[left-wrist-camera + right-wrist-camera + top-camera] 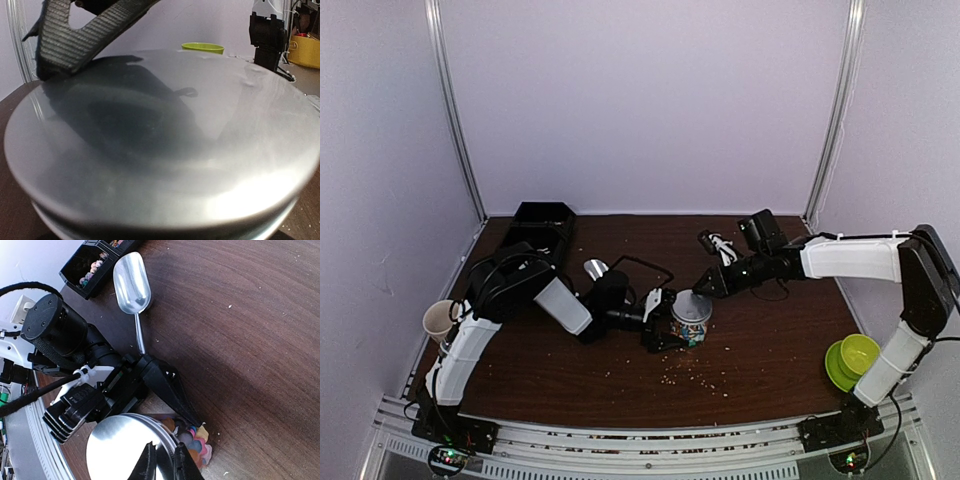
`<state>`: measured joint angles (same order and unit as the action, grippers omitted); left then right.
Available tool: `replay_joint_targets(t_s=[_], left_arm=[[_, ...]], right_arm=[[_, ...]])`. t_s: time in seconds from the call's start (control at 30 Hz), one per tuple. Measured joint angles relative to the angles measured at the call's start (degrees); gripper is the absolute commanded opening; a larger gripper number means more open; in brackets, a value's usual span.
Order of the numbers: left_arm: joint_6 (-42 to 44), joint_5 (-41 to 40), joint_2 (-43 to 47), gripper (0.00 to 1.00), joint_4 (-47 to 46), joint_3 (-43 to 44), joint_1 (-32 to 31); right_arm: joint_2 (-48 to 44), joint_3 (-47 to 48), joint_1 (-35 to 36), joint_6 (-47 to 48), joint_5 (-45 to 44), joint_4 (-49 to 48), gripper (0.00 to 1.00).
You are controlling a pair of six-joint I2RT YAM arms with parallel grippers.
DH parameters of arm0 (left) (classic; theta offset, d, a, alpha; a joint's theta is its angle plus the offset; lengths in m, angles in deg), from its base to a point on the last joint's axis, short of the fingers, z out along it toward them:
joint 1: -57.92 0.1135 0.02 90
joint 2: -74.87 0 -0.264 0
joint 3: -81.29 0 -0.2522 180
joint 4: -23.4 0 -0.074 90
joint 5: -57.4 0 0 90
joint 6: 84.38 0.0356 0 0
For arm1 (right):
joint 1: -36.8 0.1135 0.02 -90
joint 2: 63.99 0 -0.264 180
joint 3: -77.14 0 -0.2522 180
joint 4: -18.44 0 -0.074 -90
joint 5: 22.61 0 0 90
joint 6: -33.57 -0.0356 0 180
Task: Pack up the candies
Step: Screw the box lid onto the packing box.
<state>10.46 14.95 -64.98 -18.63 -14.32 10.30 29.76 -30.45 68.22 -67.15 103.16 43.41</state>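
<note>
The candies (197, 442) show as coloured sweets through the clear wall of a jar (690, 328) in the middle of the table. A round silver lid (125, 447) lies on top of the jar and fills the left wrist view (160, 150). My left gripper (670, 322) reaches in from the left, one finger (167, 387) lying against the jar's side and the other across from it. My right gripper (167, 465) comes from the right, its two fingertips close together on either side of the lid's rim. More candies (90, 270) sit in a black bin (542, 225).
A metal scoop (132, 282) lies behind the left arm. A paper cup (440, 320) stands at the left edge and a green cup (852, 358) at the right, by the right arm. Pale crumbs (700, 378) are scattered in front of the jar.
</note>
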Motion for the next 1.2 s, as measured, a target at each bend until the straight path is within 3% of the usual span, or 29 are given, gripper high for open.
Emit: replay_joint_targets(t_s=[0.57, 0.77, 0.97, 1.2], left_arm=[[0.0, 0.2, 0.0, 0.88, 0.2, 0.0, 0.0], [0.0, -0.2, 0.0, 0.88, 0.2, 0.1, 0.0], [0.0, -0.2, 0.0, 0.88, 0.2, 0.1, 0.0], [0.0, -0.3, 0.0, 0.88, 0.2, 0.1, 0.0]], right_arm=[[-13.1, -13.9, 0.5, -4.0, -1.2, -2.6, 0.10], [-16.0, -16.7, 2.0, -4.7, -1.1, 0.5, 0.18], [-17.6, -14.7, 2.1, -4.5, -2.9, 3.7, 0.25], [-14.1, -4.3, 1.5, -4.1, -4.7, 4.1, 0.28]])
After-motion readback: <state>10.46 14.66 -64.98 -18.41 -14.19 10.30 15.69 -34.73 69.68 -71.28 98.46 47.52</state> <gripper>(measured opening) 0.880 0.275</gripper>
